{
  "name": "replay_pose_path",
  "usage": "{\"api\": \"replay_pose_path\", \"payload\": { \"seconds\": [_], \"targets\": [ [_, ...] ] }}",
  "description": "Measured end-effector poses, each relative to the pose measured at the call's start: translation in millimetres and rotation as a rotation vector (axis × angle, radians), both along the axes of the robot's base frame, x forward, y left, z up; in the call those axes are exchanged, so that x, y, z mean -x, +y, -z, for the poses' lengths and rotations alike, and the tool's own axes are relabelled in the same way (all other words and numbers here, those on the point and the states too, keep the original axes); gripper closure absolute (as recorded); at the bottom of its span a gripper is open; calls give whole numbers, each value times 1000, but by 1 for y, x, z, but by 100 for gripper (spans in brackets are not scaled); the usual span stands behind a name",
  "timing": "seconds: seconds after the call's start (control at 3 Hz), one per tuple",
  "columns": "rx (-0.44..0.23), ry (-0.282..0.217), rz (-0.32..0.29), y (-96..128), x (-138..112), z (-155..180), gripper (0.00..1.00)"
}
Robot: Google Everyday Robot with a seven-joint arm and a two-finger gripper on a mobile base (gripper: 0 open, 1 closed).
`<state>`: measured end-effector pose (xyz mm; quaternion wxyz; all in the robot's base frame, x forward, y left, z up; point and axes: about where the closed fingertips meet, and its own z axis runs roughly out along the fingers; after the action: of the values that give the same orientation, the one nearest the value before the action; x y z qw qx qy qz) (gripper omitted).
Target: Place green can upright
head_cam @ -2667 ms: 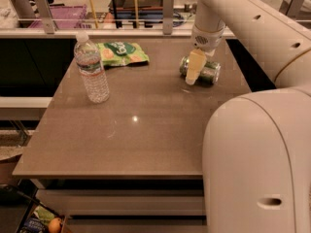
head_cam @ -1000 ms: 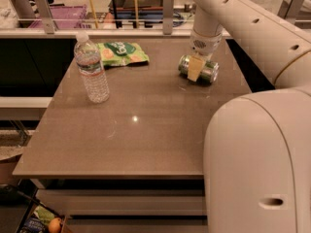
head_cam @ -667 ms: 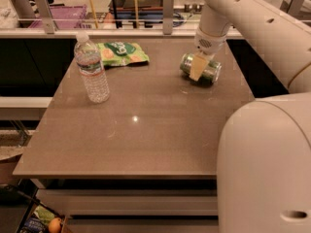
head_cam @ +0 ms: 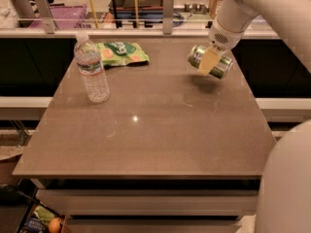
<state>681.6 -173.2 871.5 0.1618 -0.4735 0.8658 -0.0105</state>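
Green can (head_cam: 222, 68) lying sideways, clamped across its middle in my claw (head_cam: 209, 63), hanging above the counter (head_cam: 146, 130), far right

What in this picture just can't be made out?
- Green can, camera view: its middle is covered by the gripper clamped on it; its markings are too blurred to read.
- Snack bag: lettering too blurred to read.
- Water bottle: label print too small.
- Robot arm: cut off by the top and right edges.
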Motion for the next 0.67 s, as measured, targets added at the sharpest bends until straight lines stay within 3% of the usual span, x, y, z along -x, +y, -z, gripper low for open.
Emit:
{"api": "replay_pose_path", "payload": {
  "seconds": [0.67],
  "targets": [
    [-141,-157,-35,-4,-2,-42,100]
  ]
}}
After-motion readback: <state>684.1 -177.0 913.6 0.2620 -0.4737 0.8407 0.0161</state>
